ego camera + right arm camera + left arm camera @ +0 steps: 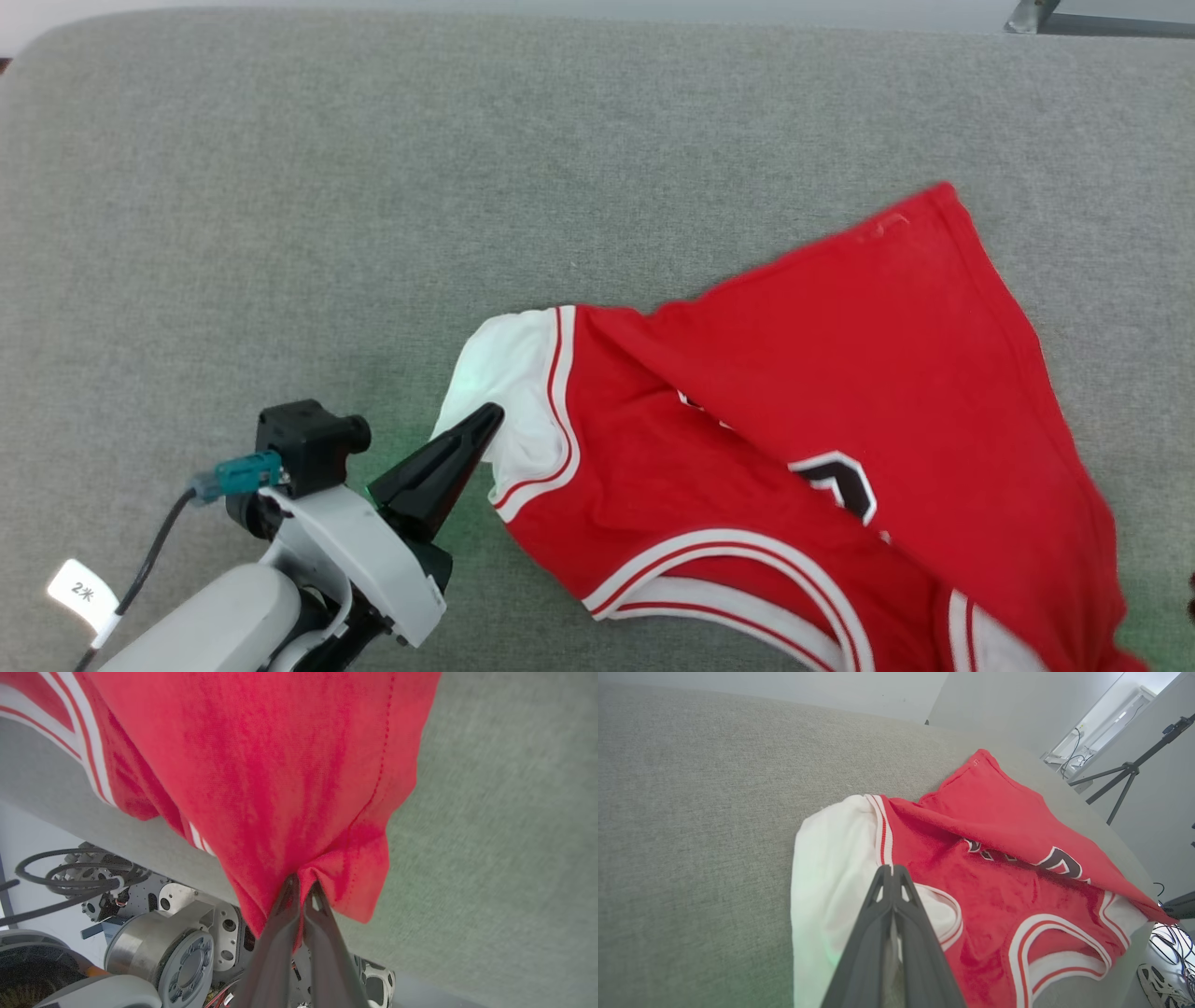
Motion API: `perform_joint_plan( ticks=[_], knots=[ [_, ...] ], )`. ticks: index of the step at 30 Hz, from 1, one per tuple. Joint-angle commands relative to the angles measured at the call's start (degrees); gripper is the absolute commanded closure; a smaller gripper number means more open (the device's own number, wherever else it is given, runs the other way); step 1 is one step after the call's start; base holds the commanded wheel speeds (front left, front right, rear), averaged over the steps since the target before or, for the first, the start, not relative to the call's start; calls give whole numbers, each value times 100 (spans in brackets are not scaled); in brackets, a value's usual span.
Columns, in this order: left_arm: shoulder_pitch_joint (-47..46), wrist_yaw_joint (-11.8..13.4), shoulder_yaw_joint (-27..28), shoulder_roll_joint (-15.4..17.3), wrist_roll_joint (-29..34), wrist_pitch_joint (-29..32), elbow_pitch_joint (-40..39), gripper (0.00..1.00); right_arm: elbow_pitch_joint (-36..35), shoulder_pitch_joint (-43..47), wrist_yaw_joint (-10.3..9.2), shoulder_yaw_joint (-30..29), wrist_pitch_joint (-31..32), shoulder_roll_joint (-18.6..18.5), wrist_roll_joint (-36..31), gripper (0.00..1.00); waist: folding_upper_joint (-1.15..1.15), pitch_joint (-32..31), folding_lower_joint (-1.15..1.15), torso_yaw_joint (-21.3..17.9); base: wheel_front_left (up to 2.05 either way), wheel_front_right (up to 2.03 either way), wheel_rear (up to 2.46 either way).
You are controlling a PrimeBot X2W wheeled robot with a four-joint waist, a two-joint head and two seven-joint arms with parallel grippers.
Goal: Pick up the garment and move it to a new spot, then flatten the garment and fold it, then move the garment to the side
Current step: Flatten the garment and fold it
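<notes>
The garment (794,392) is a red jersey with white sleeve panels and striped trim. It lies crumpled on the right half of the grey table, with one red flap folded over the chest print. My left gripper (490,415) is shut, its tips on the white sleeve (509,373) at the garment's left end. In the left wrist view the sleeve (826,868) spreads on both sides of the left gripper (892,870), and pale cloth shows in the slit between the fingers. My right gripper (301,882) is shut on a bunched red hem corner of the garment (280,765), near the table's front edge.
The grey fabric table top (373,187) stretches wide to the left and behind the garment. The robot's base (187,952) shows below the table's front edge (140,840). Off the table's right end stand a tripod (1125,772) and cables, with a shoe (1157,984) on the floor.
</notes>
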Motion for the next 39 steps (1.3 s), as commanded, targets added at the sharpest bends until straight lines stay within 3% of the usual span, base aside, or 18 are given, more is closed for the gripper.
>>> perform_joint_plan(
  ticks=[1, 6, 8, 13, 18, 23, 29, 39],
  knots=[
    [-52, 0, 8, 7, 37, -19, 3, 100, -58, 122, -6, 3, 59, 46, -63, 100, 0, 0, 0, -11, 0, 0, 0],
    [-21, -13, 1, 11, 34, -47, 24, 100, -299, 204, -6, -137, 41, 212, -206, 100, 0, 18, 0, -8, 0, 0, 0],
    [-10, -28, -13, 1, 38, -59, 36, 100, -346, 51, -6, -294, -75, 265, -344, 0, 0, 16, 0, 12, 0, 0, 0],
    [-28, -42, -43, -55, 51, -96, 39, 100, -558, -446, -6, -737, -166, 32, -615, 0, 0, 25, 0, 147, 0, 0, 0],
    [-120, -42, -74, -144, 99, -122, -11, 100, -529, -1560, -5, -950, -358, -396, -890, 0, 0, 180, 0, 373, 0, 0, 0],
    [-247, -72, -96, -266, 147, -143, 9, 100, 220, -2988, -6, -306, -662, -614, -1032, 0, 0, 476, 0, 652, 0, 0, 0],
    [-455, -170, -143, -449, 191, -190, 137, 100, 1455, -4307, -6, 708, -741, -602, -1196, 0, 0, 805, 0, 1015, 0, 0, 0],
    [-660, -285, -231, -710, 243, -322, 378, 100, 2896, -4820, -6, 1910, -873, -731, -1291, 0, 0, 1019, 0, 1300, 0, 0, 0]
  ],
)
